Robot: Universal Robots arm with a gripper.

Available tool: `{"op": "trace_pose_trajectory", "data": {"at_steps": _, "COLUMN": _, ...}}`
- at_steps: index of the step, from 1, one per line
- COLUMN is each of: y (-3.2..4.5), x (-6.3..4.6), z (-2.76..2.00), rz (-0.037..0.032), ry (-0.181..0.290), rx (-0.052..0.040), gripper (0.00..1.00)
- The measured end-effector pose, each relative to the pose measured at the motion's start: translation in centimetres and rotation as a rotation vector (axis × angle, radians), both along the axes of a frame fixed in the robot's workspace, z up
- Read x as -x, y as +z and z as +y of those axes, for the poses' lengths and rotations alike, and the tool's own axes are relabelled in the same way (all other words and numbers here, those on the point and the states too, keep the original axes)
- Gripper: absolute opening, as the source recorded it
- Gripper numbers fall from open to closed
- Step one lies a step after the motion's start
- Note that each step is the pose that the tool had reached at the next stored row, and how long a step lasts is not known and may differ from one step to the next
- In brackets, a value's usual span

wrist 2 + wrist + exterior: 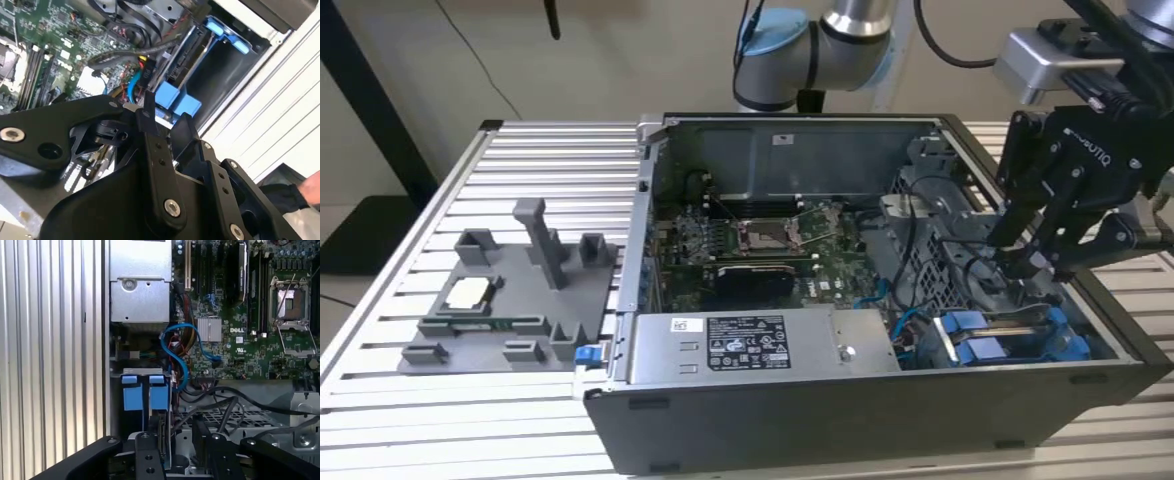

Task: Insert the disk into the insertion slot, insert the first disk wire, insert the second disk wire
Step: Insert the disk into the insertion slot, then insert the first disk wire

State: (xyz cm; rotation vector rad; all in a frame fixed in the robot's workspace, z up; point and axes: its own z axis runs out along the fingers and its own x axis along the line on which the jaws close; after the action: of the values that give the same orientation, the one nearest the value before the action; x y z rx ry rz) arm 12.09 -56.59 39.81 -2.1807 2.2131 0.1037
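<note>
The disk [1014, 335], silver with a bright blue carrier, stands on edge in the insertion slot [235, 416], the grey drive bay at the case's near corner on the exterior view's right. Its blue tabs [143, 392] show in both wrist views. My gripper [1041, 268] hangs just above it, open, its black fingers [145, 457] to one side of the disk's upper edge [162, 435] without closing on it. A loose blue wire [182, 360] curls beside the disk, and black wires [225, 402] cross the bay. In the second wrist view my gripper [167, 125] sits over the blue tabs [177, 102].
The large silver power-supply box [747, 345] fills the case's near side next to the bay. The green motherboard [761, 240] lies behind it. A grey fixture tray [507, 300] rests on the slatted table [400, 330] at the exterior view's left.
</note>
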Motion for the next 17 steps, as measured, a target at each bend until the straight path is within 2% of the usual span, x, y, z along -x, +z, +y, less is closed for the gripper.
{"op": "trace_pose_trajectory", "data": {"at_steps": 4, "y": -0.12, "x": -0.2, "z": 0.67, "rz": -0.0201, "ry": 0.0, "rx": -0.0034, "gripper": 0.4}}
{"op": "trace_pose_trajectory", "data": {"at_steps": 6, "y": -0.23, "x": -0.4, "z": 0.75, "rz": -0.0257, "ry": 0.0, "rx": -0.0046, "gripper": 0.4}}
{"op": "trace_pose_trajectory", "data": {"at_steps": 9, "y": -0.53, "x": -0.9, "z": 0.8, "rz": -0.0281, "ry": 0.001, "rx": -0.005, "gripper": 0.4}}
{"op": "trace_pose_trajectory", "data": {"at_steps": 14, "y": -1.22, "x": -1.0, "z": 0.86, "rz": -0.03, "ry": 0.007, "rx": -0.0092, "gripper": 0.4}}
{"op": "trace_pose_trajectory", "data": {"at_steps": 17, "y": -1.29, "x": -1.0, "z": 0.86, "rz": -0.0299, "ry": 0.008, "rx": -0.0102, "gripper": 0.38}}
